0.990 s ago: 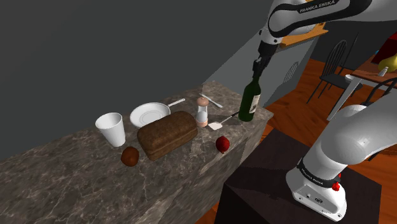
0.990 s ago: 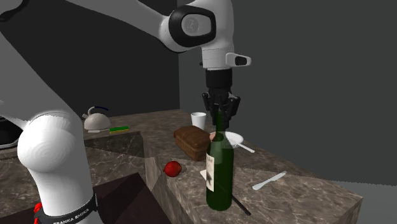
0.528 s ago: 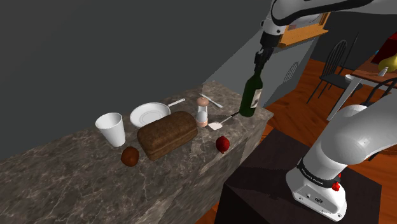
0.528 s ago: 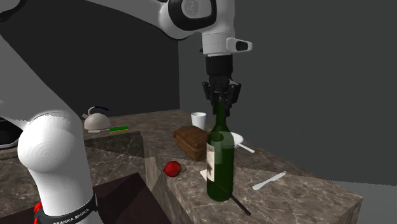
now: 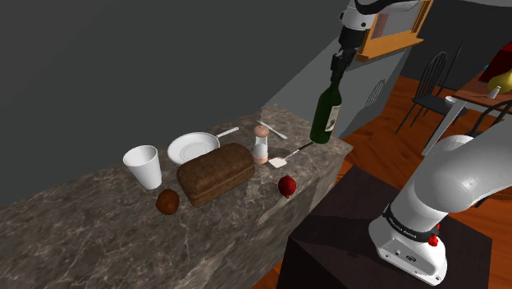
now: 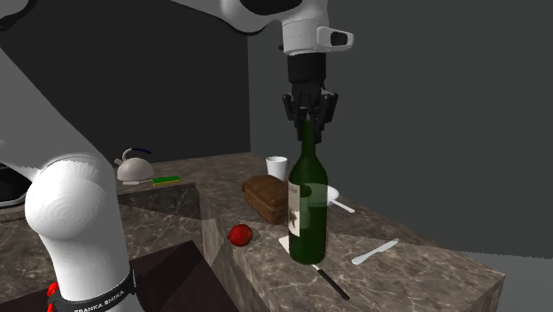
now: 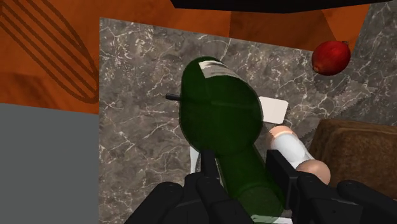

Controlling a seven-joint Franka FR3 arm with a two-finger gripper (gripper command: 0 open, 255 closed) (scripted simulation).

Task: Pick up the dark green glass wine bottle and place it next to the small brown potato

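The dark green wine bottle (image 5: 326, 115) with a pale label hangs upright just above the near end of the marble counter (image 5: 98, 230). My gripper (image 5: 337, 67) is shut on its neck from above. The second exterior view has the bottle (image 6: 307, 208) clear of the countertop under the gripper (image 6: 309, 120). Through the wrist camera the bottle (image 7: 222, 121) runs down from between the fingers (image 7: 210, 168) of the gripper (image 7: 245, 181). The small brown potato (image 5: 168, 201) lies far along the counter, between the white cup (image 5: 144, 167) and the bread loaf (image 5: 215, 172).
A white plate (image 5: 194, 149), a pale shaker (image 5: 261, 144), a red fruit (image 5: 286, 186) and cutlery (image 5: 283, 154) lie between bottle and potato. A knife (image 6: 376, 252) rests near the counter's end. The stand (image 5: 361, 238) is beside the counter; chairs (image 5: 431, 90) stand behind.
The gripper has risen with the bottle in it. The bottle's base has lifted off the counter and drifted slightly toward the shoulder view's right.
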